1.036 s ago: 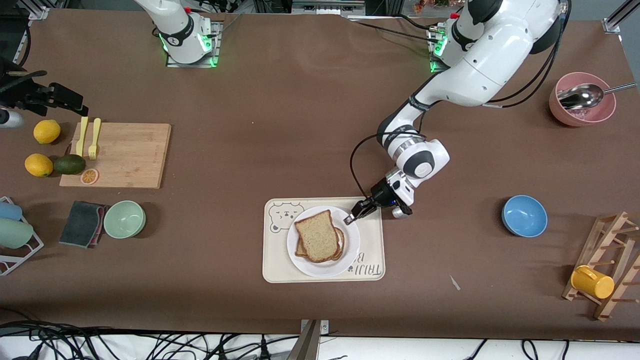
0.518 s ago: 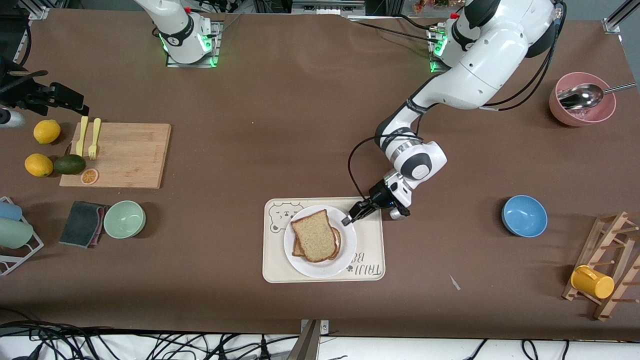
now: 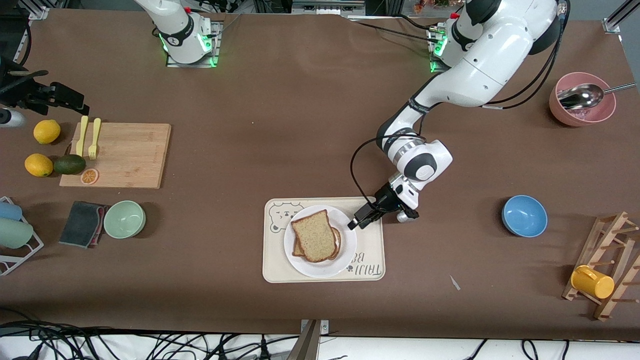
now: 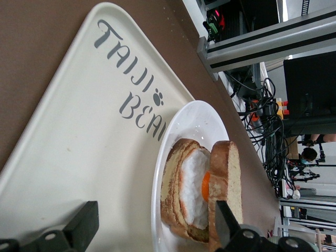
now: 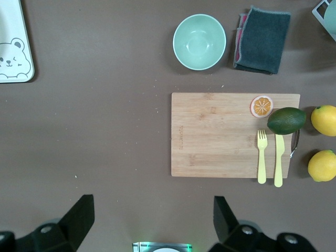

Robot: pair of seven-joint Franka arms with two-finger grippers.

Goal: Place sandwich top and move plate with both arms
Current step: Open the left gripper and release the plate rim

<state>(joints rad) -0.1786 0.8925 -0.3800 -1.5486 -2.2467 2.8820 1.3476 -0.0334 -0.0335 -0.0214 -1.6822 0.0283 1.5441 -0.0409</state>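
Tray [image 3: 280, 267] under plate [image 3: 320, 267] (bowls [image 3: 524, 215] well apart)

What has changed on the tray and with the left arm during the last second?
The left hand opened, let go of the round white plate's rim and drew back toward its own end of the table. Before that, the plate with the tan bread slice on top slid slightly toward the right arm's end of the cream bear tray. The right arm waits.

Reading "TAIJI" over partly hidden "BEA…" with paw-print mark, grey lettering on cream tray [image 4: 79, 142], plate [image 4: 197, 118] covering rest of second word. In front view showing upside down at tray's 4 o'clock corner. Bear face printed at 10 o'clock corner.
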